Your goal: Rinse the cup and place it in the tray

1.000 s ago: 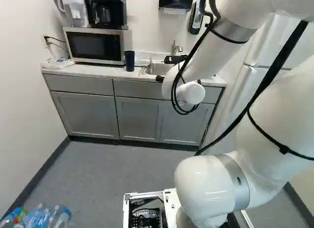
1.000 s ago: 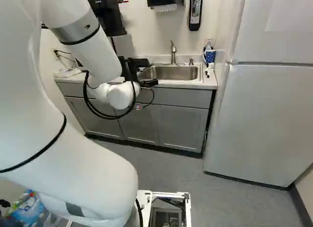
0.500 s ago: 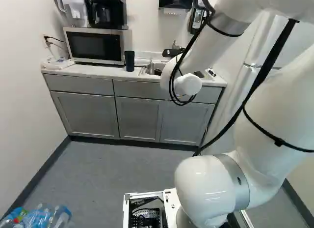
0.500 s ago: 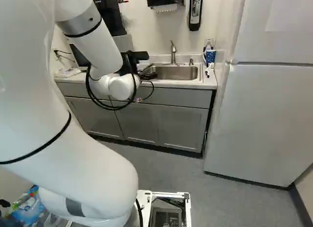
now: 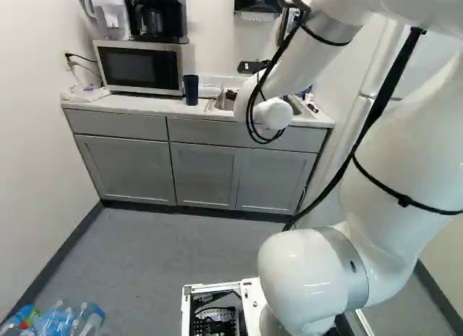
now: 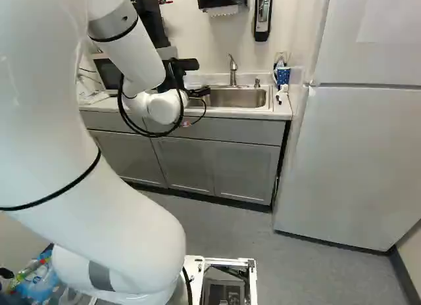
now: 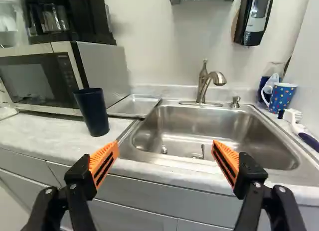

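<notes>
A dark blue, tapered cup stands upright on the pale counter, to the left of the stainless steel sink. A shallow silver metal tray lies between the sink and the silver microwave with a black door, and the cup is near the tray's left side. Whether the two touch, I cannot tell.

The white jointed arm reaches forward to the counter, and its black gripper with orange pads is at the near side of the sink. The jaws are wide apart with nothing clamped in them; the cup is ahead and to the left, outside them.

A curved brushed-metal faucet rises at the sink's far edge, with a small metal pump to its right. At the far right corner stand a blue mug with coloured dots and, nearer, a white-bristled brush with a dark handle. A tall white refrigerator stands at the right, and a black coffee maker sits on the microwave.
</notes>
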